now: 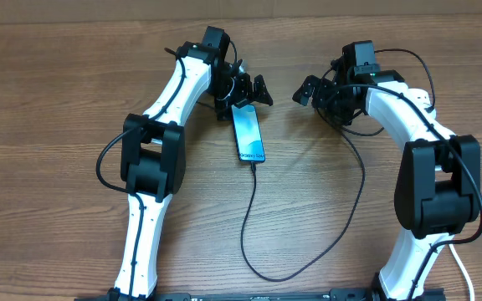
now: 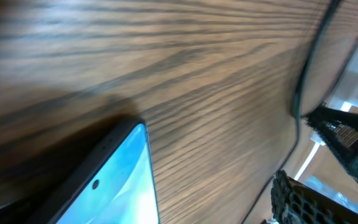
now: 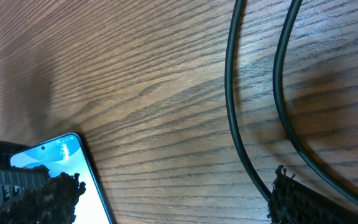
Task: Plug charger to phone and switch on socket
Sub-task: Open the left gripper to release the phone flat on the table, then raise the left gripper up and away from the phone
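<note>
The phone (image 1: 248, 132) lies flat on the wood table with its cyan screen lit. The charger's thin black cable (image 1: 253, 209) meets the phone's near end, loops toward the front edge, then climbs to the right arm. My left gripper (image 1: 243, 99) stands open over the phone's far end (image 2: 120, 180), one finger (image 2: 300, 202) off to the right of it. My right gripper (image 1: 316, 99) is open to the right of the phone (image 3: 55, 155), its fingers (image 3: 303, 202) apart over bare wood. Two cable strands (image 3: 235, 124) run past it. The white socket is partly in view by the right arm.
The wooden table (image 1: 57, 125) extends to the left and right of the arms. The cable loop (image 1: 274, 276) lies near the front edge between the two arm bases. A thin dark cable (image 2: 300, 93) crosses the right side of the left wrist view.
</note>
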Robot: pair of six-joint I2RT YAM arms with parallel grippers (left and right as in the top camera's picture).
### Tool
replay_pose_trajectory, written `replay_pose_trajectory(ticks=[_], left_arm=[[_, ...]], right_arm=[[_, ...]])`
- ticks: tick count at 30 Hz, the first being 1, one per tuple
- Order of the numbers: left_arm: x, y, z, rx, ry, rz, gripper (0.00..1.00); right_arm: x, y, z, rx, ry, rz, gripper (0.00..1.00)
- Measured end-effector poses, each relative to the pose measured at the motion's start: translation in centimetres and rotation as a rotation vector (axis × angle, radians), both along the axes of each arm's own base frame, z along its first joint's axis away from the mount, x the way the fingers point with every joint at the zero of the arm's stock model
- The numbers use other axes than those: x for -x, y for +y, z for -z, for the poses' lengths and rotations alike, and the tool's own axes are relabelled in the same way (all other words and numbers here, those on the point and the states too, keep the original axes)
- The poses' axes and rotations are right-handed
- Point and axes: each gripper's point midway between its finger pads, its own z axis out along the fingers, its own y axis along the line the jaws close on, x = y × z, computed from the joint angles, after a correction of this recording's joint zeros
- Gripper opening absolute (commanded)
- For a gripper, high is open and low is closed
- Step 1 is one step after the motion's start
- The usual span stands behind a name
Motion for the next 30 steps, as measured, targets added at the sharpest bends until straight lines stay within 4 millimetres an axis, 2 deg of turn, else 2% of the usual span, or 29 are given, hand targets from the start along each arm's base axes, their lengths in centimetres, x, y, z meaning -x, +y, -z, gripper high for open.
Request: replay_pose_trajectory(ticks=[12,21,25,30], left_arm=[[0.9,2.5,0.7,-0.168,0.04,-0.04,1.0],[1.3,3.7,1.0,-0.231,0.053,-0.045,1.0],[2.5,6.1,1.3,-0.337,0.11,-0.055,1.0],[4.5,11.3,1.2,-0.575,0.185,-0.055,1.0]], right_arm=[[0.0,0.0,0.0,0.0,0.0,-0.001,1.0],[0.0,0.0,0.0,0.0,0.0,0.0,1.0],[0.0,0.0,0.0,0.001,0.0,0.0,1.0],[0.0,-0.1,0.1,0.008,0.0,0.003,1.0]])
